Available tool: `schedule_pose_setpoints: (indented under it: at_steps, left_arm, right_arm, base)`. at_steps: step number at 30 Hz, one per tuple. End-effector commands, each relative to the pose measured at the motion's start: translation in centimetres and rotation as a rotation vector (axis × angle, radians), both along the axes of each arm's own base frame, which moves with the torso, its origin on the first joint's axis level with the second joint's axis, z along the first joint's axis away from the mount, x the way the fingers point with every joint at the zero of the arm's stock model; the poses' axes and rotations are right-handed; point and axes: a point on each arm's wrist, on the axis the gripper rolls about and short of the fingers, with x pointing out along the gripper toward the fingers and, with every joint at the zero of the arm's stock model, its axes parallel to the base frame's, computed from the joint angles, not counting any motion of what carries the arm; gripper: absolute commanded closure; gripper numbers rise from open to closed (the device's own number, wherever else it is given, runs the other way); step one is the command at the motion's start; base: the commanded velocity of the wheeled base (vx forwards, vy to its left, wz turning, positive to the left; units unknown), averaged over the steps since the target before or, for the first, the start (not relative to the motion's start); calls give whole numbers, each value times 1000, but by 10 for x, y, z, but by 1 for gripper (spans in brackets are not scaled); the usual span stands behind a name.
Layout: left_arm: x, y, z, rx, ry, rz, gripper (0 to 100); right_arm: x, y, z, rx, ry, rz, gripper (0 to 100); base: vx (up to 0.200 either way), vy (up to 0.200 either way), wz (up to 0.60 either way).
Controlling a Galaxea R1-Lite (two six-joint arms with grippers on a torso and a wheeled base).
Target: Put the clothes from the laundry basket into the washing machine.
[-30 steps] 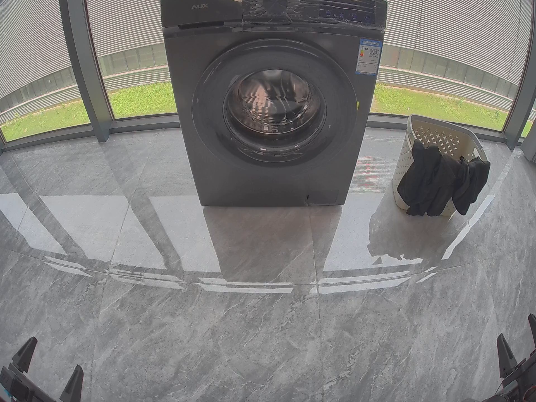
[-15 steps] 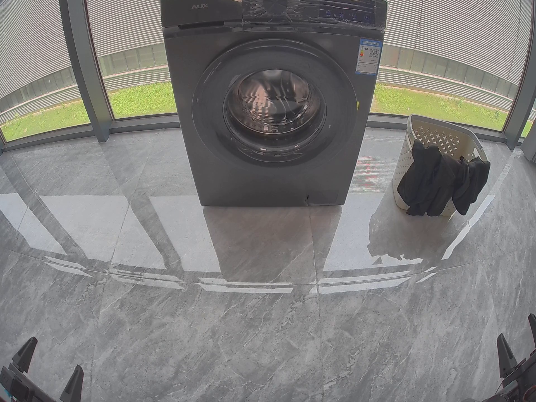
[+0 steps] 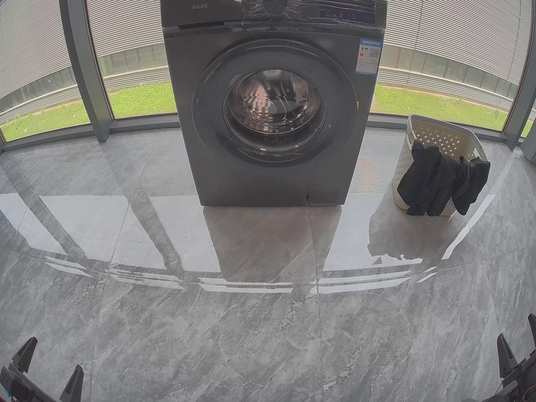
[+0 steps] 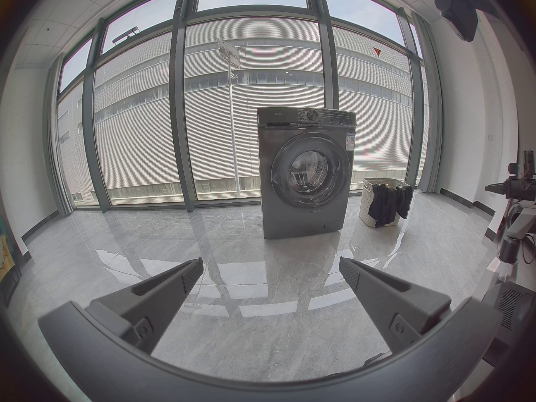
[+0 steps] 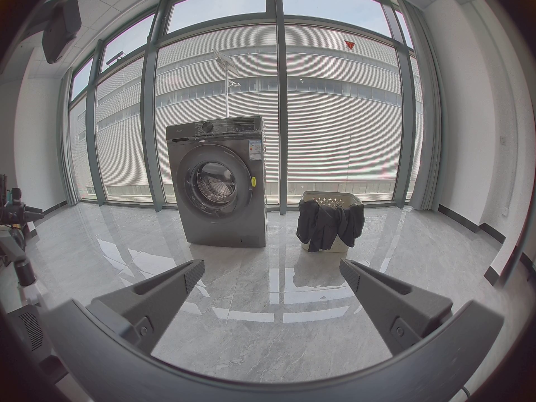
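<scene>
clothes [image 3: 441,180] draped over laundry basket [image 3: 416,123] rim, just beside washing machine [image 3: 268,185] | left gripper [image 4: 269,262] and right gripper [image 5: 269,263] — fingers apart, empty, well apart from basket | risk: door [image 3: 273,104] looks shut; snagged garment could tip basket

The head view's lower edge is cutting off the left gripper [image 3: 51,359] at 7 o'clock and the right gripper [image 3: 517,331] at 5 o'clock. At 3 o'clock, dark clothes [image 3: 440,178] are hiding the front wall and contents of the laundry basket [image 3: 441,138].
</scene>
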Motion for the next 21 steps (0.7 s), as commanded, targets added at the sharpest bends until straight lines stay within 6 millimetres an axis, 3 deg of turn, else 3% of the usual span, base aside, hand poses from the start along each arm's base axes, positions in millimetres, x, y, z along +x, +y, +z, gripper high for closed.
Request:
schedule_pose_setpoints:
  at_steps: [1, 18, 21]
  left_arm:
    - [0, 0, -5, 0, 1, 0, 0]
    - [0, 0, -5, -6, 1, 2, 0]
    - [0, 0, -5, -6, 1, 3, 0]
  right_arm:
    - [0, 0, -5, 0, 1, 0, 0]
    - [0, 0, -5, 0, 1, 0, 0]
    - [0, 0, -5, 0, 1, 0, 0]
  base:
    - [0, 0, 0]
    - [0, 0, 0]
    - [200, 0, 0]
